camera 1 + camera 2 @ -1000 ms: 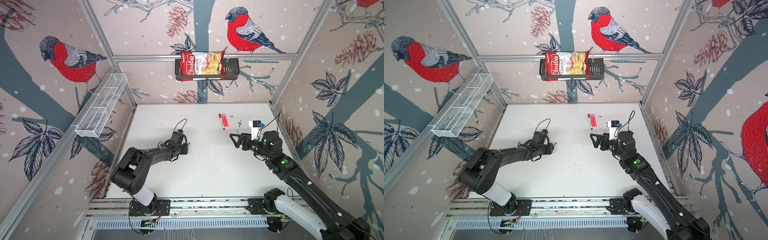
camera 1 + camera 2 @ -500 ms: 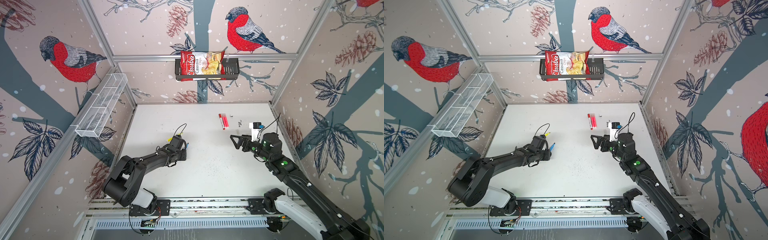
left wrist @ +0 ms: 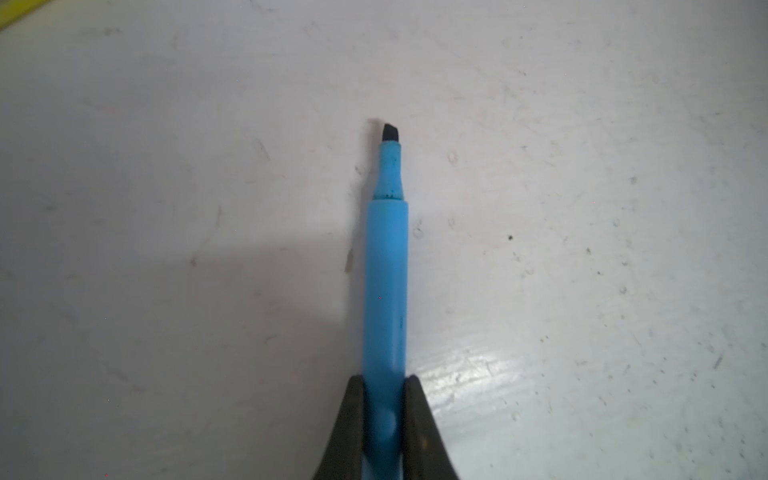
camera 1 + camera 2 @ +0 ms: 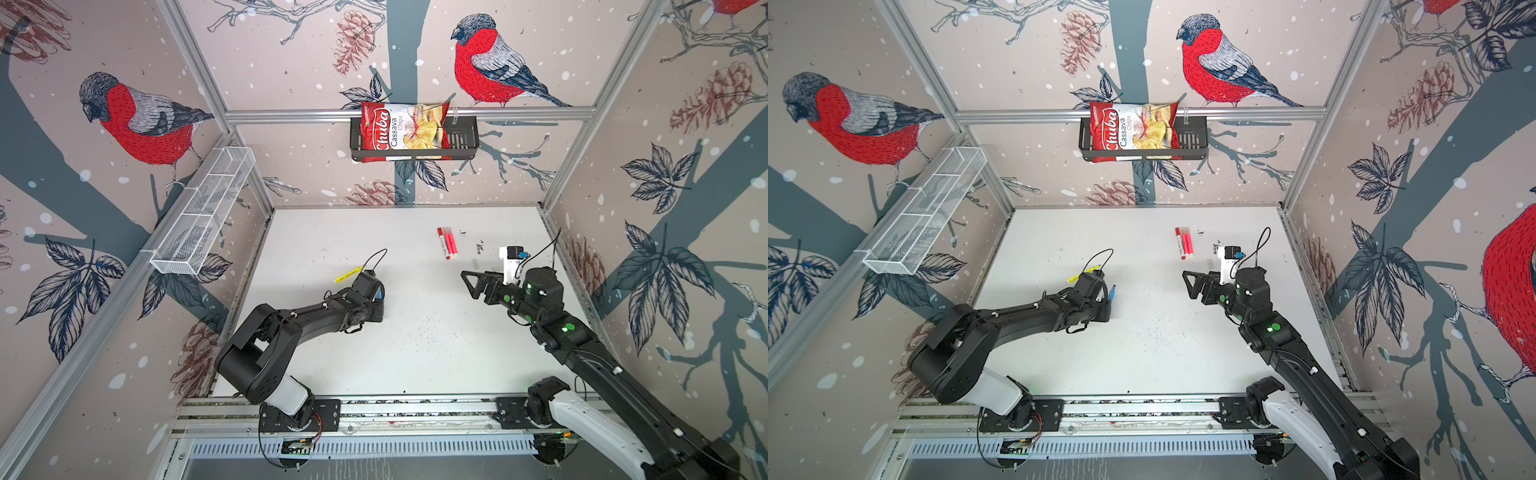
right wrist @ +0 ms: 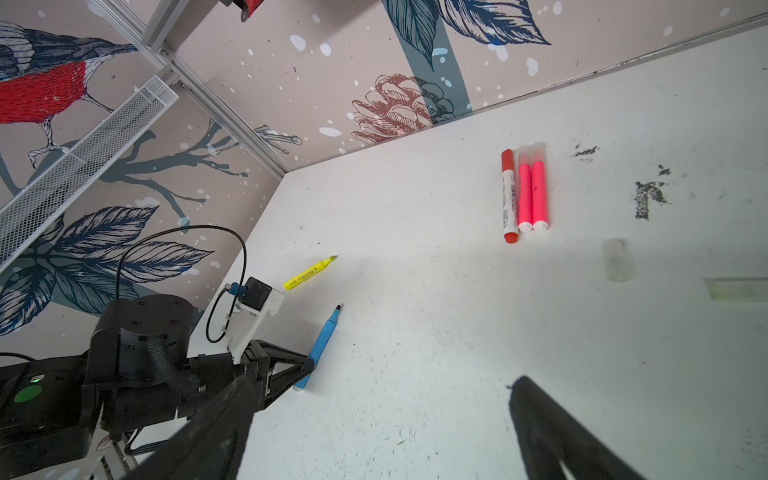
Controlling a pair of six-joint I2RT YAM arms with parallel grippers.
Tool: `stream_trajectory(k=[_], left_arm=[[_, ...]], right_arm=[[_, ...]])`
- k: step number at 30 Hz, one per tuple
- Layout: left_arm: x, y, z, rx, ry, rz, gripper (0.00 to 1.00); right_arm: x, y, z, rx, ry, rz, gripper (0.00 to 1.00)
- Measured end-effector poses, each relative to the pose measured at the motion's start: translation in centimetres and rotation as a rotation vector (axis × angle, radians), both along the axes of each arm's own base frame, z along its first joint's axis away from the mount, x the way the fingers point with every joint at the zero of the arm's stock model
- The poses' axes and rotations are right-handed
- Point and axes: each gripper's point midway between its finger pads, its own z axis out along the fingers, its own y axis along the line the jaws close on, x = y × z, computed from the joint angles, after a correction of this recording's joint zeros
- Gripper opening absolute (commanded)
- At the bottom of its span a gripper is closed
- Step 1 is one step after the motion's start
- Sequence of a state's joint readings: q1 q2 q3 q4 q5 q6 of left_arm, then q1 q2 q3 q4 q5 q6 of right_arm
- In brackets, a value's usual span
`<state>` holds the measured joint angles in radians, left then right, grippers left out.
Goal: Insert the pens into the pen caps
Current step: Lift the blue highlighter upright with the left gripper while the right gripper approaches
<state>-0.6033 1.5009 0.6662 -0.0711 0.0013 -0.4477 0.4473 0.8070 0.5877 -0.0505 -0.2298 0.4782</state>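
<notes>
Left wrist view: the left gripper is closed on the blue pen, with the jaws pressed against both sides of the barrel toward its rear. The rear end is cut off by the frame edge. The uncapped dark chisel tip points away from the jaws, over the white table. Whether the tip touches the surface cannot be determined. Only a corner of the yellow pen enters this view.

In both top views the left wrist housing hides the jaws, and only a blue sliver of the pen shows beside it.

Right wrist view: the right gripper stands wide open and holds nothing. Its fingers are blurred and cut off by the frame. A translucent cap lies on the table, faint against the white surface. It is near the red-and-white pen and the two pink pens, which lie side by side, touching. A second cap is cut off at the frame edge.
</notes>
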Motion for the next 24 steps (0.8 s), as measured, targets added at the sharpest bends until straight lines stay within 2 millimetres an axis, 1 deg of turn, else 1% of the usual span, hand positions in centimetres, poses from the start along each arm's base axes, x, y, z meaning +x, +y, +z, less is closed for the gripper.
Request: stream_trajectory(k=[2,4,6,8,11,14,16,19,24], left_arm=[[-0.6,-0.7,1.8,-0.062,-0.051,-0.030,0.11],[-1.2,-1.4,4.1,-0.151,-0.135,-0.060,0.12],[-2.0,-2.1,6.6,-0.258,-0.227,-0.100,0.13],[-2.8,-2.8,8.9,-0.370,-0.306,-0.130,0.13],[-3.5,-3.3,11.7,-0.481,-0.390,-0.164,0.13],[-3.8,-3.9,14.2,-0.553,-0.457,-0.196,0.13],[-4.2,-4.2,15.0,-0.581,-0.482,-0.216,0.14],[-4.9,-4.6,15.5,-0.617,-0.492,-0.225,0.13],[-5.6,-5.2,16.2,-0.646,-0.509,-0.250,0.13]], right_arm=[[-0.2,0.5,-0.4,0.012,0.009,0.025,0.99],[-0.8,1.6,-0.9,0.043,0.025,0.085,1.00],[-1.7,3.2,-1.4,0.065,0.038,0.175,1.00],[-3.0,5.3,-1.7,0.085,0.054,0.277,1.00],[-4.5,8.0,-1.9,0.094,0.074,0.396,1.00],[-5.5,10.4,-1.6,0.092,0.078,0.475,0.98],[-6.0,11.7,-1.5,0.090,0.078,0.512,0.96],[-6.5,13.2,-1.6,0.086,0.082,0.551,0.92],[-6.8,14.8,-1.3,0.084,0.071,0.578,0.86]])
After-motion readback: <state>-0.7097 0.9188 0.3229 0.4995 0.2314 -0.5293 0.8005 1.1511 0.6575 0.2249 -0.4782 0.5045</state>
